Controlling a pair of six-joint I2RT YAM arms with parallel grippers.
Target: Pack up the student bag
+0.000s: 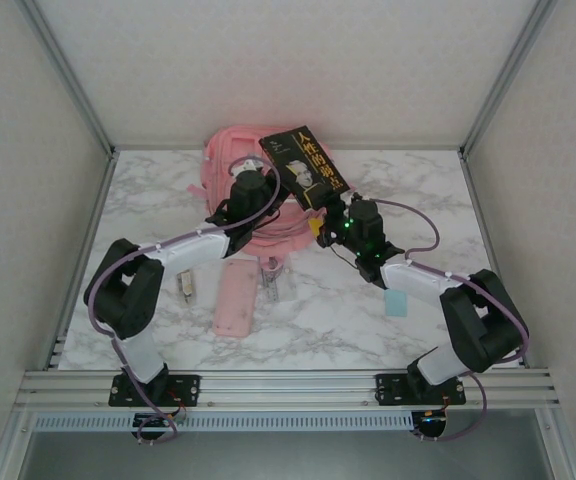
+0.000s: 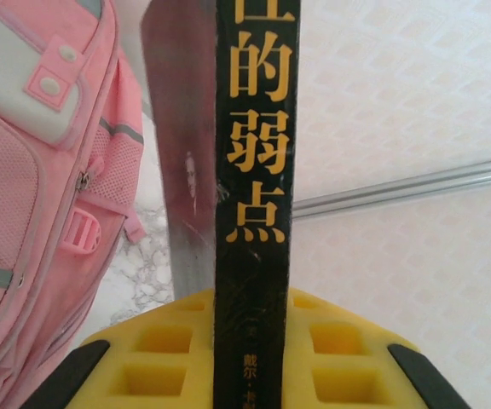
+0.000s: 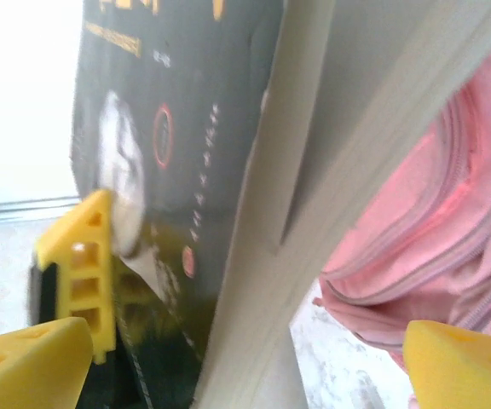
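white marble-pattern table [image 1: 418,190] inside a white-walled booth with aluminium posts.

near, lower half of the top view: flat pink pencil case [image 1: 236,298] left of centre, a small tan item [image 1: 186,287] to its left, a slim pale item [image 1: 273,288] to its right, and a small light-blue square [image 1: 396,303] at right. all loose on the table, none packed.

mid: left gripper [image 2: 245,366] has its yellow pads pinching the spine of a black book [image 1: 303,165] with yellow lettering, held off the table. right gripper [image 3: 241,366] has its jaws spread on either side of the same book, with a gap on the page side and no clear contact.

far: student bag [image 1: 230,160], pink, at upper centre against the back wall, just beside and partly under the book. cannot tell whether its main zip is open.

judgement: early stage. the book is not yet inside and the four loose items remain. both arms crowd the bag mouth, so the right one could block the book's entry.
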